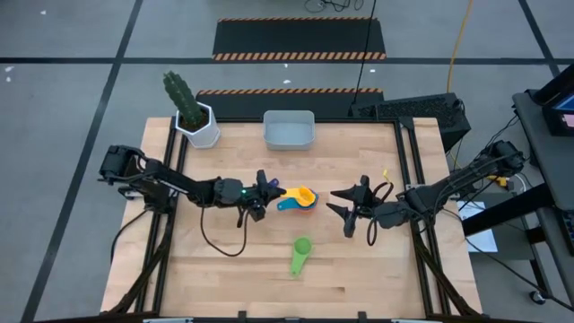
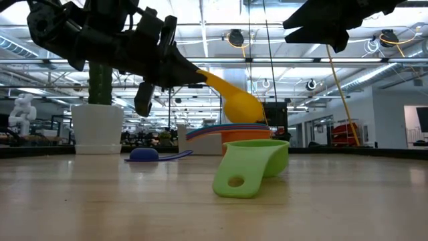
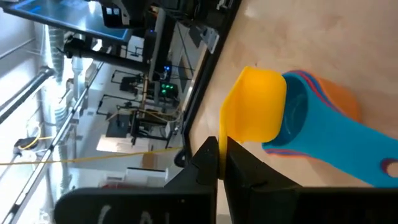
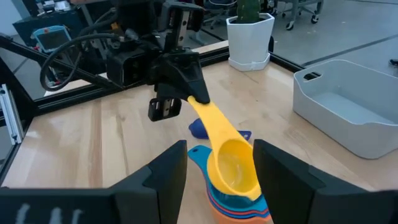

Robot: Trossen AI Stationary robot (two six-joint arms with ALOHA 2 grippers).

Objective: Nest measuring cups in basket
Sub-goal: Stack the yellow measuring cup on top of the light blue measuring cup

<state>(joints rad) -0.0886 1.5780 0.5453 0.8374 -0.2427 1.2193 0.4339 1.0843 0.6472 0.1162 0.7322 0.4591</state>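
Green cup (image 2: 251,167) sits mouth up, tipped onto its handle, nearest the low camera, apart from the others. Left gripper (image 1: 267,190) is clamped on the yellow cup's (image 4: 229,155) flat handle, bowl tilted just over the stack of cups (image 1: 300,203) at mid-table. Right gripper (image 1: 345,205) hovers beside the stack, jaws apart, empty. Basket (image 1: 288,131) sits empty at the far edge. Advice: level the bowl, centre it over the stack, lower, then release. Risk: an off-centre drop tips the stack.

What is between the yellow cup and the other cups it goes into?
Nothing visible. The left gripper holds the yellow cup by its handle, tilted right above the stack of cups, with only air between.
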